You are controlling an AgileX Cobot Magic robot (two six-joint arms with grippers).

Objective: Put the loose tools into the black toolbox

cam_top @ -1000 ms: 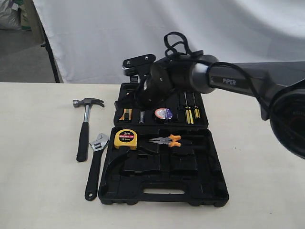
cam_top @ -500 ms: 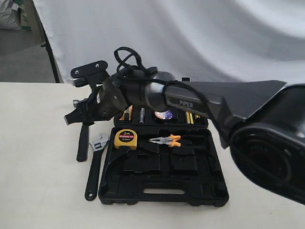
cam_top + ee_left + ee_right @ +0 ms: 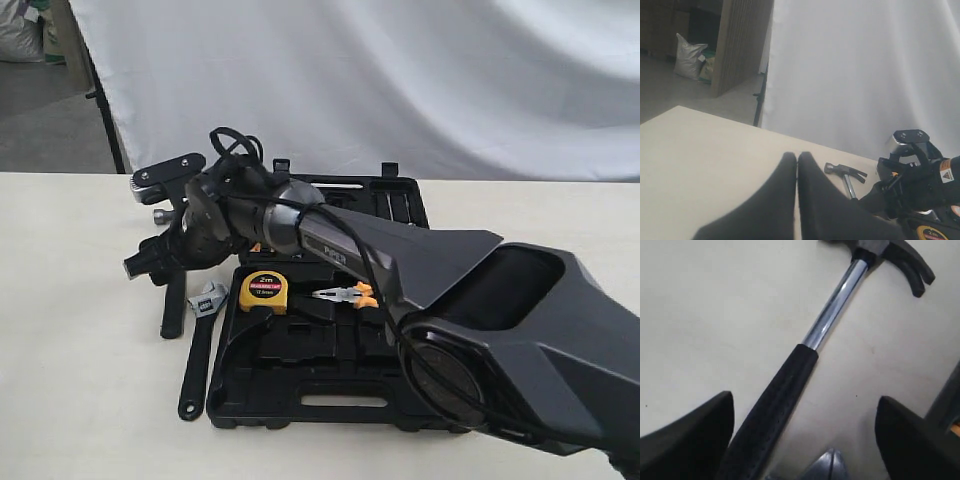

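Note:
The steel claw hammer (image 3: 173, 308) lies on the table left of the black toolbox (image 3: 340, 405); my right arm hides its head in the exterior view. My right gripper (image 3: 146, 264) has reached across and hangs open just over the hammer. In the right wrist view the hammer (image 3: 835, 300) has its black handle between the spread fingers of the right gripper (image 3: 804, 401), nearer one finger. The adjustable wrench (image 3: 200, 350) lies beside the box, its head (image 3: 827, 465) at the frame's edge. My left gripper (image 3: 797, 156) is shut and empty above bare table, the hammer (image 3: 845, 172) beyond it. The tape roll is hidden.
The toolbox lies open with a yellow tape measure (image 3: 263, 290) and orange-handled pliers (image 3: 345, 294) in its near half. My right arm (image 3: 330, 250) spans the box's far half. A white cloth backdrop (image 3: 400, 80) hangs behind the table.
My right arm has swung left from above the toolbox's far half to over the hammer and come down lower. The tools on the table have not moved.

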